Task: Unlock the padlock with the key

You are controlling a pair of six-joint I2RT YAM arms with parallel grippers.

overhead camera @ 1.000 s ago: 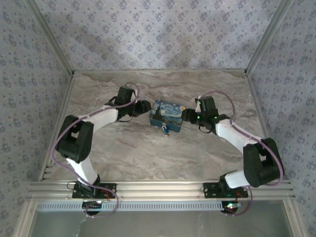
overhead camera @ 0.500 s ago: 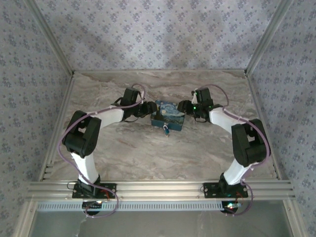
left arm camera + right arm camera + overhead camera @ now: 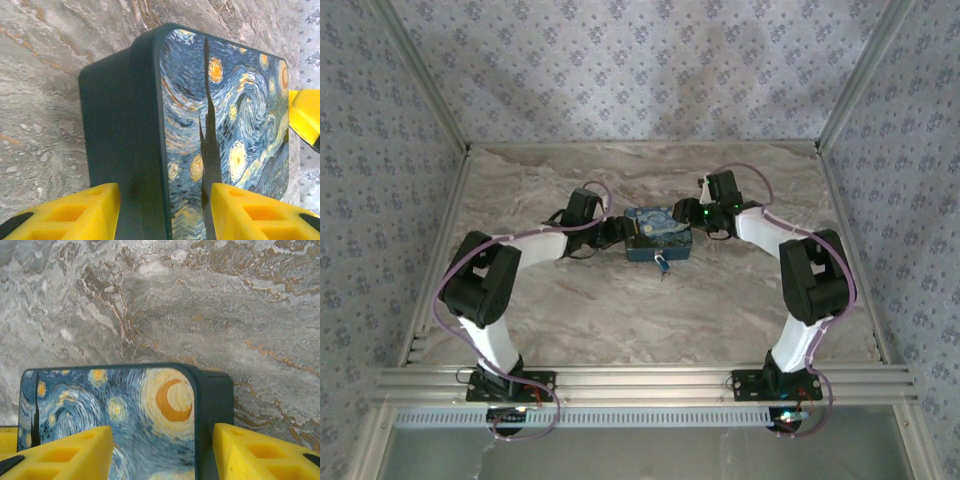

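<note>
Two sets of yellow fingers are set at opposite ends of a dark box (image 3: 660, 236) with a swirling night-sky picture on its lid. The left fingers (image 3: 65, 212) are held partly apart at the box's left end, with its dark side wall and the edge of the lid seen between them. The right fingers (image 3: 260, 452) are held partly apart at the box's right end, over the corner with the crescent moon. The box runs on behind the fingers in both wrist views. Whether either pair is pressed on the box cannot be told.

The padlock (image 3: 662, 264) hangs at the box's near face, small and bluish, touching the box. Whether the key is in it is too small to tell. Nothing is seen between the padlock and the arms' bases.

The box rests towards the far middle of a grey surface (image 3: 570, 300) veined with brown. Behind the box and to both sides of it, walls (image 3: 640, 70) papered in a small blue-grey flower pattern are seen. An aluminium rail (image 3: 640, 380) runs across well nearer than the box, and both arm bases are bolted to it. Purple cables (image 3: 442, 290) are looped along the arms on either side of the box.
</note>
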